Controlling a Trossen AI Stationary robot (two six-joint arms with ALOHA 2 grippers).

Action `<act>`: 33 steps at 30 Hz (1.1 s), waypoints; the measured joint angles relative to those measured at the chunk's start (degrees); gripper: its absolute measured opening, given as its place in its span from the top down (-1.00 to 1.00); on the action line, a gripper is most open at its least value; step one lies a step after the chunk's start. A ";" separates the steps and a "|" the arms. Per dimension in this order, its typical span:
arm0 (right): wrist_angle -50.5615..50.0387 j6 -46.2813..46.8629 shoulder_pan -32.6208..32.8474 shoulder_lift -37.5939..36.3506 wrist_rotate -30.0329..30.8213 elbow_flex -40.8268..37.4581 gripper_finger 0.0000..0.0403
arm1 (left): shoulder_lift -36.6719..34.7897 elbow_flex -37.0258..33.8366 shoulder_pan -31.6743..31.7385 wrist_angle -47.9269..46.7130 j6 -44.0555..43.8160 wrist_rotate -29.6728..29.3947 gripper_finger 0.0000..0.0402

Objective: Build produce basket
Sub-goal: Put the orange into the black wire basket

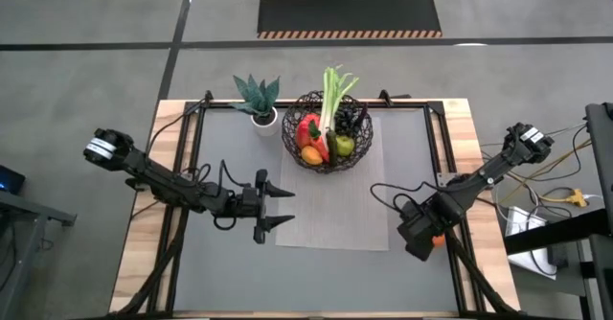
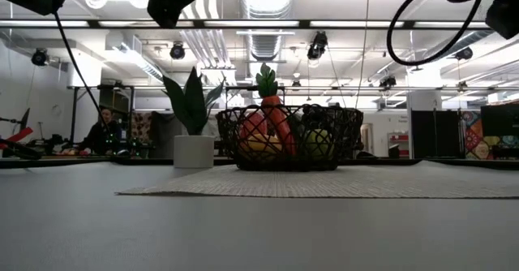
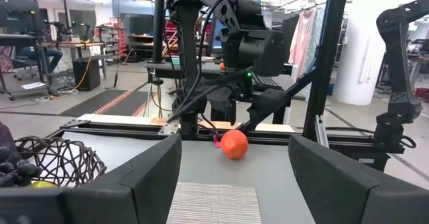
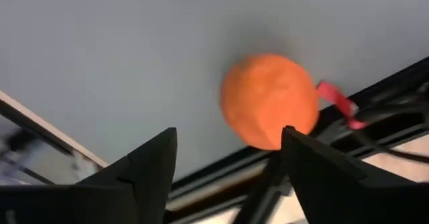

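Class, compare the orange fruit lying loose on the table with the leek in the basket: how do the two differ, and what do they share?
The orange fruit is round and one colour; the leek is long, green and white. The orange fruit lies alone on the bare table near its right edge, below the right end effector; the leek stands in the wire basket, its top sticking out over the rim. Both are toy produce.

Looked straight down on the whole counter (image 1: 316, 262) from overhead; level across it from counter height. Shared: basket (image 1: 328, 131). Wrist views, close, shared the orange fruit (image 4: 269, 100).
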 joint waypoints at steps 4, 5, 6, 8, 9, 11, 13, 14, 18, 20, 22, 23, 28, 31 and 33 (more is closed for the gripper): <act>-1.26 -8.05 0.77 0.11 -0.02 -0.07 -0.36 | 0.00 -0.04 -0.02 -0.01 0.02 0.00 -0.29; -1.23 -9.28 0.98 0.11 -0.04 -0.07 -0.39 | 0.00 -0.04 -0.02 -0.02 0.02 0.00 -0.29; -1.37 -10.42 1.25 0.11 -0.03 -0.07 -0.43 | 0.00 -0.04 -0.02 -0.01 0.02 0.00 -0.29; -1.56 -12.73 1.48 0.11 -0.02 -0.07 -0.49 | 0.00 -0.04 -0.02 -0.06 0.07 0.00 -0.29; -1.53 -13.79 1.60 0.28 0.02 -0.07 -0.51 | 0.00 -0.04 -0.02 -0.13 0.26 0.00 -0.29; -2.23 -15.20 1.80 0.91 0.17 -0.07 -0.53 | 0.00 -0.06 -0.02 -0.28 0.58 0.00 -0.29; -3.40 -16.53 1.86 1.89 0.40 -0.07 -0.54 | 0.00 -0.19 -0.02 -0.31 1.22 0.00 -0.29; -3.56 -17.46 1.88 2.48 0.43 -0.07 -0.53 | 0.00 -0.24 -0.02 -0.31 1.66 0.00 -0.29; -3.47 -21.58 2.61 6.29 0.49 -0.13 -0.48 | 0.00 -0.38 -0.02 -0.29 1.92 0.00 -0.29; -3.52 -24.02 2.70 8.43 0.46 -0.13 -0.46 | 0.00 -0.41 -0.02 -0.28 1.92 0.00 -0.29; -3.54 -25.80 2.91 10.29 0.49 -0.15 -0.44 | 0.00 -0.44 -0.02 -0.27 1.92 0.00 -0.29; -3.64 -26.89 2.95 11.33 0.49 -0.15 -0.43 | 0.00 -0.47 -0.02 -0.27 1.92 0.00 -0.29; -3.67 -29.72 2.99 15.86 0.48 -0.15 -0.41 | 0.00 -0.67 -0.02 -0.12 1.92 0.00 -0.29; -3.85 -31.08 2.95 18.33 0.27 -0.15 -0.40 | 0.00 -0.70 -0.02 -0.14 1.91 0.00 -0.29; -3.98 -32.27 2.97 19.30 0.04 -0.13 -0.38 | 0.00 -0.70 -0.02 -0.14 1.92 0.00 -0.29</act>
